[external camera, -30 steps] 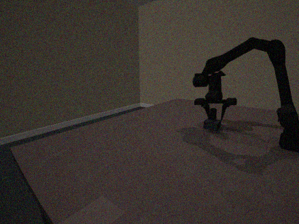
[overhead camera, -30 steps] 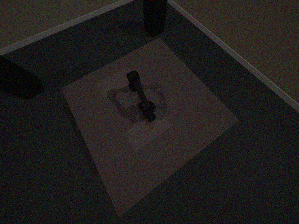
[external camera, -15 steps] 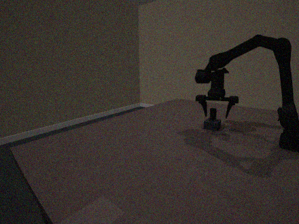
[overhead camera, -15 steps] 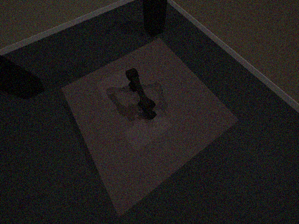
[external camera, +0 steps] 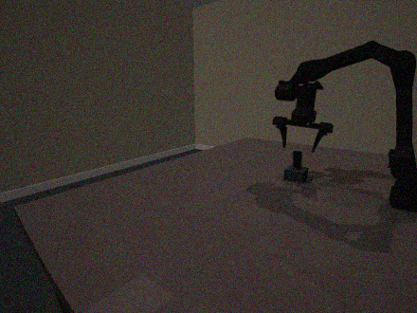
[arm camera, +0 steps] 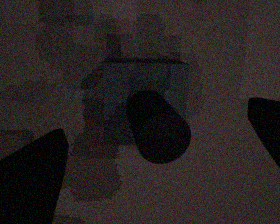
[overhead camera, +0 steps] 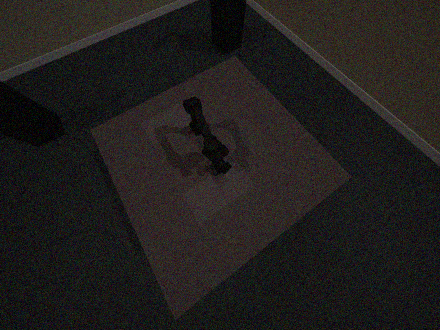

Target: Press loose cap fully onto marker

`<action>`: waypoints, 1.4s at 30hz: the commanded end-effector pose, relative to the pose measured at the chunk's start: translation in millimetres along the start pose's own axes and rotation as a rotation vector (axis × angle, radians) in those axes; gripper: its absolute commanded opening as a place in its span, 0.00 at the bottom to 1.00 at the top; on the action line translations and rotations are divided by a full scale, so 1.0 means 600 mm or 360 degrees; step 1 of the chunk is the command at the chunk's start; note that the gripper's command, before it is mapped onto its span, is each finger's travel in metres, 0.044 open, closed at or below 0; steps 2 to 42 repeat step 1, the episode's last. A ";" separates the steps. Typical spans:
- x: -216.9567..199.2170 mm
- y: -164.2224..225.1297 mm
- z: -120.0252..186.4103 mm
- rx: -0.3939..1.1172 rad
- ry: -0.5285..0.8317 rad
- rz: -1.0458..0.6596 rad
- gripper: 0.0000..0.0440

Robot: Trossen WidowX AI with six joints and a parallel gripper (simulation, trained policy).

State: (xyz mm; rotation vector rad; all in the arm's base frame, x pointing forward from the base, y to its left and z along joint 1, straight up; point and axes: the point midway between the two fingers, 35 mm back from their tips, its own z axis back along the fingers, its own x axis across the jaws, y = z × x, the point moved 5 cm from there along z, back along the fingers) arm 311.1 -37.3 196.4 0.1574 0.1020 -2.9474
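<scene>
The holder block (external camera: 296,174) (arm camera: 115,82) is bluish-grey and sits on the table. One thick dark cylinder (external camera: 297,158) (arm camera: 161,137) stands upright in it. It looks like the marker with the cap over its top, but the dark picture hides any seam, so how far down the cap sits cannot be told. No separate cap shows on the table in these views. My gripper (external camera: 299,148) (arm camera: 157,122) is wide open and empty. Its fingertips are just above the cylinder's top, one on each side, touching nothing. In the top view the arm hides block and marker.
The arm (overhead camera: 204,130) (external camera: 341,61) reaches over the table (overhead camera: 270,198) (external camera: 166,230) from its base (external camera: 404,194) at the right of the exterior view. Soft arm shadows lie around the block. Dark pillar-like shapes (overhead camera: 229,15) (overhead camera: 30,115) stand beyond the table. The room is very dim.
</scene>
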 end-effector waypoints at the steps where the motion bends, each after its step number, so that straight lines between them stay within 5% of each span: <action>1: 0.002 -0.003 0.025 0.0002 0.0058 0.0016 0.98; 42: 0.002 -0.003 0.025 0.0002 0.0058 0.0016 0.98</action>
